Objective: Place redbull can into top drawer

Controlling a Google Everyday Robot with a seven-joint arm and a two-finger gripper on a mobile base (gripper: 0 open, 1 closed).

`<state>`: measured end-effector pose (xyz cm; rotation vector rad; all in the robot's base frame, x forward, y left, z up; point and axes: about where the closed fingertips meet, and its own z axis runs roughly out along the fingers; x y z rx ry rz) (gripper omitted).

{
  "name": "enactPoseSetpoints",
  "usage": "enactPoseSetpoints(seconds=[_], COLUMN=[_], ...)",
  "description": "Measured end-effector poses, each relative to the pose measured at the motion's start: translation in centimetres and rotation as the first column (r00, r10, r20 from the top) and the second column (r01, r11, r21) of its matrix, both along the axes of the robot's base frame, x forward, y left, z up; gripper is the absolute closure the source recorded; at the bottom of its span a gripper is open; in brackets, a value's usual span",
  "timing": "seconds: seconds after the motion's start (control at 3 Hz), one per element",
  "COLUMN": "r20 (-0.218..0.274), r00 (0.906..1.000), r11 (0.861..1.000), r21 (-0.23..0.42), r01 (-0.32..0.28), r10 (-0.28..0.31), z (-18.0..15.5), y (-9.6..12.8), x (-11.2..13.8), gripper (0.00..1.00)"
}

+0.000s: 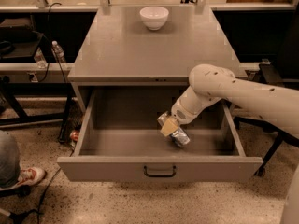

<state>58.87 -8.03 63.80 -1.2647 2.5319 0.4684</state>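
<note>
The top drawer of the grey cabinet is pulled wide open, with its dark bar handle centred on the front panel. My gripper reaches down into the drawer right of its middle. Its tan fingers are opening around the redbull can, a shiny silver can. The can is tilted, with its lower end close to or on the drawer floor. My white arm comes in from the right, over the drawer's right wall.
A white bowl stands at the back of the cabinet top. A water bottle and a small red can are at the left of the cabinet. A person's shoe is at the lower left. Dark furniture stands at the right.
</note>
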Motion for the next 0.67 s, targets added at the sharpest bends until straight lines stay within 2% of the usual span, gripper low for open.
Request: enactPoseSetpoints(seconds=[0.67], r20=[0.007], r00=[0.9998], r11=[1.0], r21=[-0.008], r01=[0.017], r10=[-0.017], z=[0.34], y=[-0.87], x=[0.0], gripper=[0.05])
